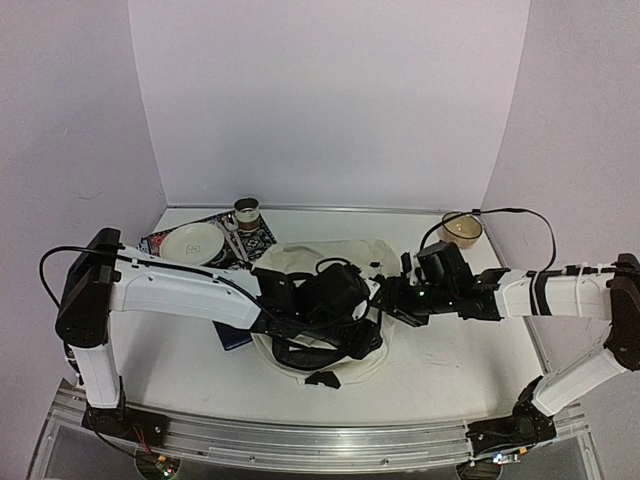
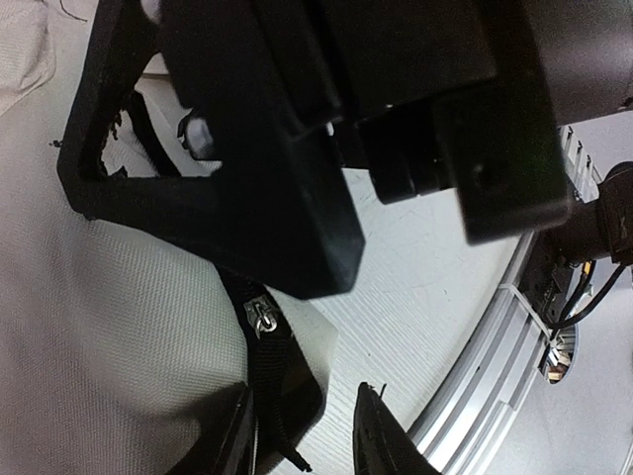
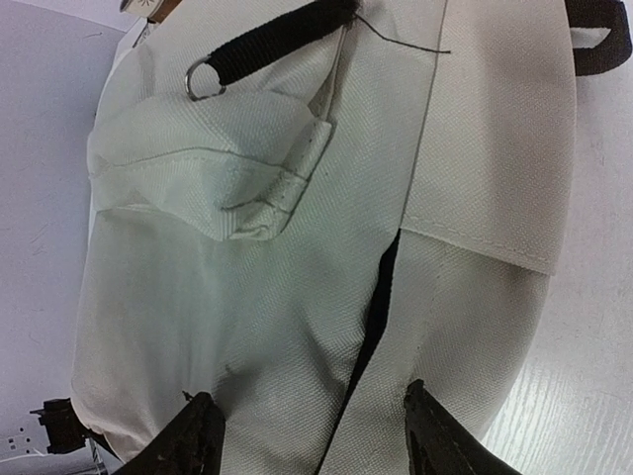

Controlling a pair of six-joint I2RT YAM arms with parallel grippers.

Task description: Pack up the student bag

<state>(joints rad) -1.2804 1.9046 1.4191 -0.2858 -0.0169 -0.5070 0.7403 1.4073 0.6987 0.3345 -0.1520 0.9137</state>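
From the overhead camera I see the student bag (image 1: 300,260) lying in the middle of the bench (image 1: 450,350). Its cream fabric is slumped flat and its black straps trail toward the near edge. Both arms reach in over it from either side and meet above its centre.

On the left wrist camera, my left fingers (image 2: 381,440) stand apart at the bag's edge. A black strap (image 2: 287,386) lies between them, close to one finger, and pale bench shows in the rest of the gap, so they are not clamped on anything. A small metal fitting (image 2: 262,317) sits on that strap, and any mark on it is too blurred for me to read. Black hardware fills the top of this view, too close to make out.

On the right wrist camera, my right fingers (image 3: 193,435) are spread wide over the cream cloth, with a black zipper line (image 3: 376,317) running up between them. I cannot tell whether the tips touch the fabric. Farther up, a black webbing loop (image 3: 277,35) carries a metal D-ring (image 3: 203,79).

Behind the bag to the left, a white plate (image 1: 193,243) rests on a patterned mat (image 1: 262,242), with a cup (image 1: 246,212) just beyond it. A bowl (image 1: 462,229) stands at the far right. A dark blue flat thing (image 1: 232,335) shows from under the left arm, just beside the bag.
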